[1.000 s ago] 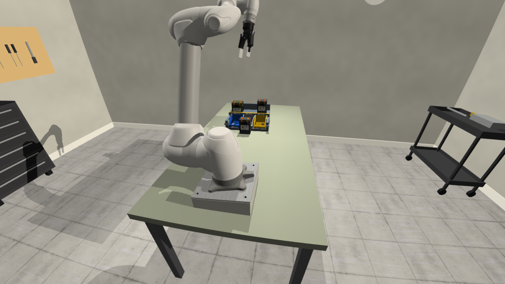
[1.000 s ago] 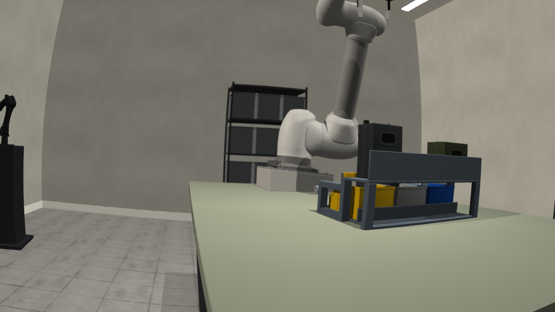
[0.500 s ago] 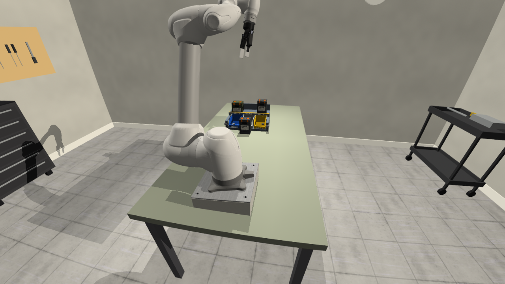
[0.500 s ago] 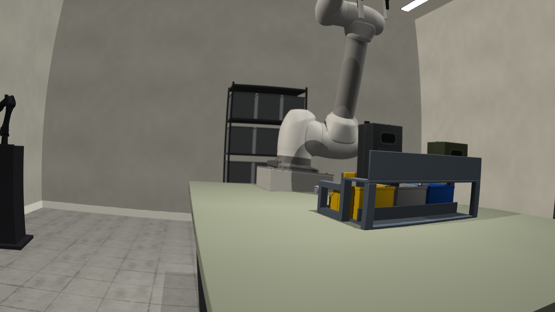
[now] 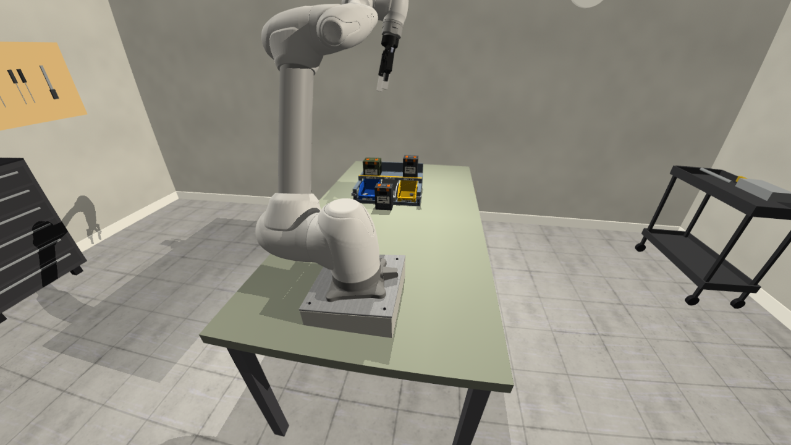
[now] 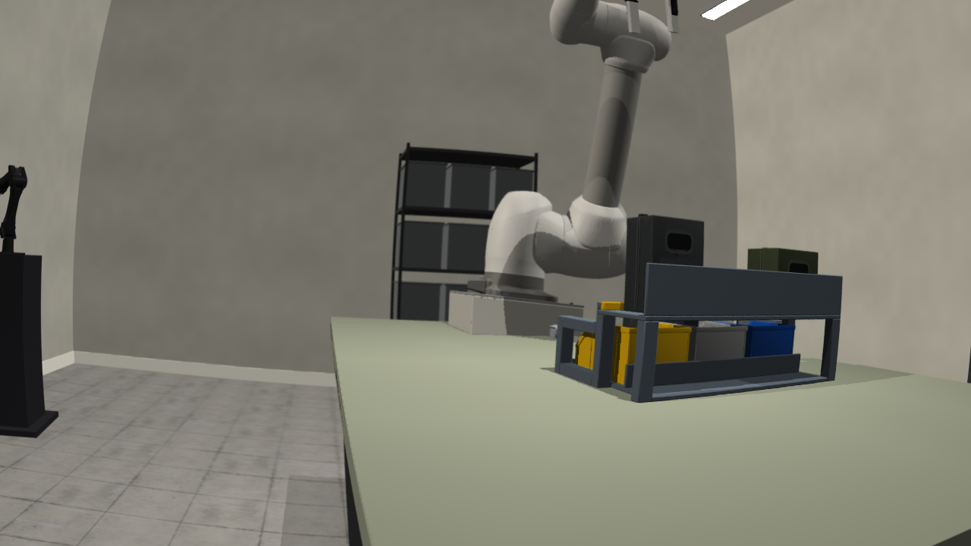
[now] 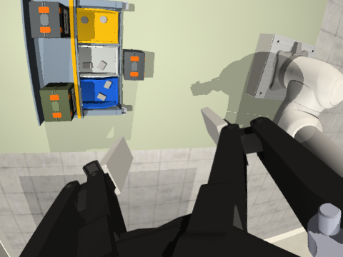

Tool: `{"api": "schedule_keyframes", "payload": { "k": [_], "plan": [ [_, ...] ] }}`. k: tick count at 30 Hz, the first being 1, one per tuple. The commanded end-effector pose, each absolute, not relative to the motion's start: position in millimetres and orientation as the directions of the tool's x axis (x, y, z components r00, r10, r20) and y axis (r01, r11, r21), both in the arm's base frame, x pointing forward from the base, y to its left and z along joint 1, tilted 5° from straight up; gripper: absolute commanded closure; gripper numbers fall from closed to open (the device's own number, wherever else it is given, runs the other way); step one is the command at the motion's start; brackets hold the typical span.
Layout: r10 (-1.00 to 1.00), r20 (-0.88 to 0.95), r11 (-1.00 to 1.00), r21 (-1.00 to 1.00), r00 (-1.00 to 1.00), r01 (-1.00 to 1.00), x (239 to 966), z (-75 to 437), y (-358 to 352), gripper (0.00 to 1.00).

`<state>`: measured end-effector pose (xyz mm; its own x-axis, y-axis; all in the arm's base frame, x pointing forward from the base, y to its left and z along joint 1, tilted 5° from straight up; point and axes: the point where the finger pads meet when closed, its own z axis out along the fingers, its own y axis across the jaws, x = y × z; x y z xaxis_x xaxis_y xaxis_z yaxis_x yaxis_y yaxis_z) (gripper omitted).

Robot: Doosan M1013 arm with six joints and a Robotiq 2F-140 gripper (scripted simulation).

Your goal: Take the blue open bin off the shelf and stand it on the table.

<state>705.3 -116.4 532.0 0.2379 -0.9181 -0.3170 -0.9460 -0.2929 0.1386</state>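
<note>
The blue open bin (image 5: 364, 189) (image 6: 768, 339) (image 7: 97, 93) stands in the low dark shelf (image 5: 416, 202) (image 6: 740, 288) (image 7: 48, 62) at the far end of the table (image 5: 442, 276) (image 6: 475, 441) (image 7: 214, 28). Two small grey parts lie in it. A white-grey bin (image 6: 718, 341) (image 7: 97, 59) and a yellow bin (image 5: 407, 190) (image 6: 652, 343) (image 7: 97, 26) stand beside it. My gripper (image 5: 382, 83) (image 7: 165, 134) is open and empty. It hangs high above the table, well off to the side of the shelf.
Two dark boxes (image 5: 371, 164) (image 5: 410, 164) sit on the shelf's top. A third box (image 5: 384, 195) (image 7: 134, 64) stands on the table right before the middle bin. The arm's base block (image 5: 353, 315) is at the table's near end. A black cart (image 5: 719, 232) stands to the right.
</note>
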Motion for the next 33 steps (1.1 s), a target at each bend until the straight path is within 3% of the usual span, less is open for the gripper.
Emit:
{"api": "schedule_keyframes", "payload": {
  "k": [1, 13, 18, 30, 33],
  "plan": [
    [-0.956, -0.289, -0.101, 0.165, 0.050, -0.981, 704.8, 532.3, -116.2, 0.43],
    [-0.956, -0.289, -0.101, 0.165, 0.050, -0.981, 704.8, 532.3, -116.2, 0.43],
    [-0.949, -0.244, 0.156, 0.191, -0.201, -0.969, 704.3, 532.4, -116.2, 0.43],
    [-0.949, -0.244, 0.156, 0.191, -0.201, -0.969, 704.3, 532.4, -116.2, 0.43],
    [-0.913, -0.215, 0.306, 0.200, -0.347, -0.931, 704.2, 532.3, -116.2, 0.43]
  ]
}}
